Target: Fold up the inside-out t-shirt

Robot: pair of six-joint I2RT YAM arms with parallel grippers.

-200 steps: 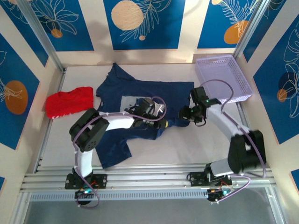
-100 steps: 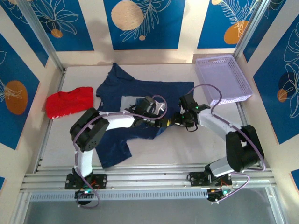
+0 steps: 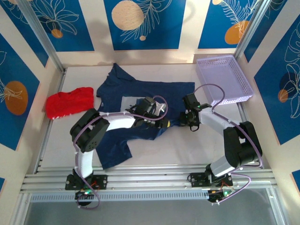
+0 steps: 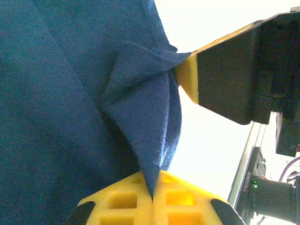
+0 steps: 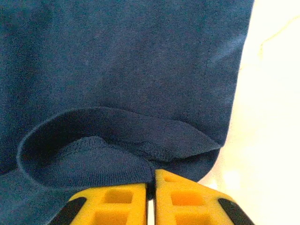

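The right gripper has just come down and is closing. A moment ago its jaws stood spread beside the cloth; now the yellow fingers draw together on the near right hem of the inside-out t-shirt. The left gripper has not changed, its jaws pinching a raised pleat of the same edge just to the left. With both grippers now at the hem, the shirt looks ready for a lift or a drag into a fold.

The t-shirt lies spread on the white table, collar to the left, one sleeve trailing near-left. Its navy knit is soft and matte. The hem curls open like a pocket, showing a ribbed, stitched edge, and the pleat stands in sharp creases. A crumpled red garment lies at the left, and a perforated lavender basket at the far right.
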